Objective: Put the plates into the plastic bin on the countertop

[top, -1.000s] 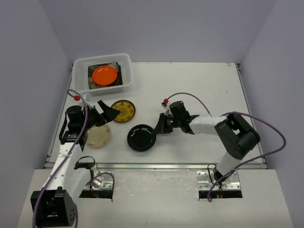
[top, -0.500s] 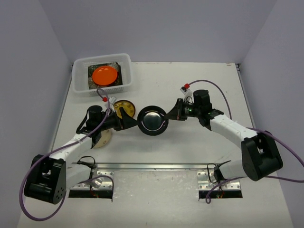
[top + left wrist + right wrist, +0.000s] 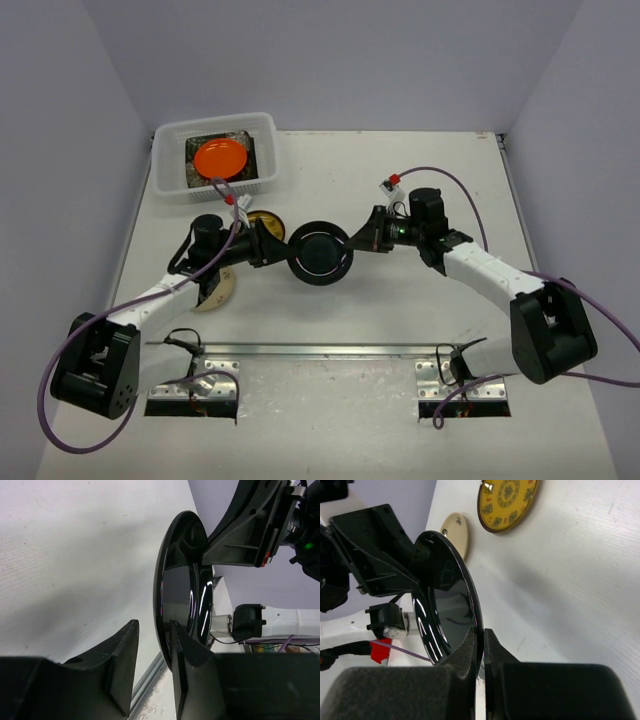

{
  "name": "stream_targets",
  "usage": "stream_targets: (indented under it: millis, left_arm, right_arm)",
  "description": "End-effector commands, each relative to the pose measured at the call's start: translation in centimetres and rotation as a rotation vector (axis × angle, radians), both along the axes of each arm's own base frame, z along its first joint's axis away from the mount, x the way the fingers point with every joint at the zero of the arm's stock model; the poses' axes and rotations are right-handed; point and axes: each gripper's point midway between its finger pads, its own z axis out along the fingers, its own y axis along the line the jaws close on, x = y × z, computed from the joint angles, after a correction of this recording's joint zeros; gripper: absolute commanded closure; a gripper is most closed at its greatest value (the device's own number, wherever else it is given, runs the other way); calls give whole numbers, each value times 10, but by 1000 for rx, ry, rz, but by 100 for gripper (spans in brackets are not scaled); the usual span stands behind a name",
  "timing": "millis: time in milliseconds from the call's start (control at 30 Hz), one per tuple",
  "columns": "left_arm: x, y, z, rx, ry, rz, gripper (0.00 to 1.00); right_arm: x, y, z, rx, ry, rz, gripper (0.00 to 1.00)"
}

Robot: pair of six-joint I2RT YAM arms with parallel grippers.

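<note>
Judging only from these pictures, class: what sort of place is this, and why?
Probably a robotics test bench, not a kitchen: plain walls box in a white tabletop, and two cabled arms mounted beside a metal rail.

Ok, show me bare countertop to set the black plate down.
Bare: the far right stretch between the plastic bin and the right arm, and the near middle before the metal rail. Crowded: left, around the yellow-patterned plate and cream plate.
</note>
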Motion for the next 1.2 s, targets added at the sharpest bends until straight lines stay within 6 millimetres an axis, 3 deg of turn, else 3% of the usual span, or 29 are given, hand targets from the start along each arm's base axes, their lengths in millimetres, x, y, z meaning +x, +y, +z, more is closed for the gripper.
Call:
stream_targets:
  millis: [0,67,167,200,267,333,500,533,567,667,767,800,833,900,967,1067,1167]
  left_arm:
    - [14,-17,20,-23,-67,-22,85]
    - [17,-23,28,-34,-83,-29,100]
    - [27,-22,33,-26,-81,15,100]
    - [36,-16,33,2,-72,71,100]
    - [62,7,43,92,-75,237,100]
    - [90,54,51,156,-54,460,100]
    - [138,178,89,111,-30,903,100]
    - [141,184,83,111,-5,936,100]
    - [153,211,83,117,8,1030,100]
    - [189,254,68,100,96,1167,100]
    - [235,273,78,74,107,1166,100]
    - [257,280,67,96,150,1139,100]
    - [257,279,30,138,243,1119,100]
    - [287,287,26,178,247,1097,100]
    - [297,287,23,196,249,1077,98]
    - [309,286,24,201,238,1047,87]
    - [313,287,14,222,259,1036,57]
  right_arm:
    - [-3,11,36,110,-90,64,100]
    - [-4,12,36,112,-92,69,100]
    - [-4,11,35,109,-99,70,90]
    - [-2,8,33,95,-98,53,75]
    - [5,-3,26,43,-90,-4,12]
    - [14,-22,13,-30,-76,-85,3]
    - [17,-57,-11,-166,-59,-218,1]
    - [17,-58,-12,-168,-58,-219,1]
    - [12,-60,-16,-174,-58,-213,1]
    - [4,-62,-22,-180,-57,-208,1]
    - [-2,-63,-26,-176,-53,-201,1]
    - [-4,-62,-26,-172,-55,-194,1]
    - [-5,-62,-24,-168,-59,-190,1]
    - [-8,-61,-26,-167,-66,-174,1]
    - [-10,-62,-29,-173,-65,-167,1]
    - [-8,-60,-32,-174,-53,-154,1]
    - [-11,-50,-31,-134,-37,-97,1]
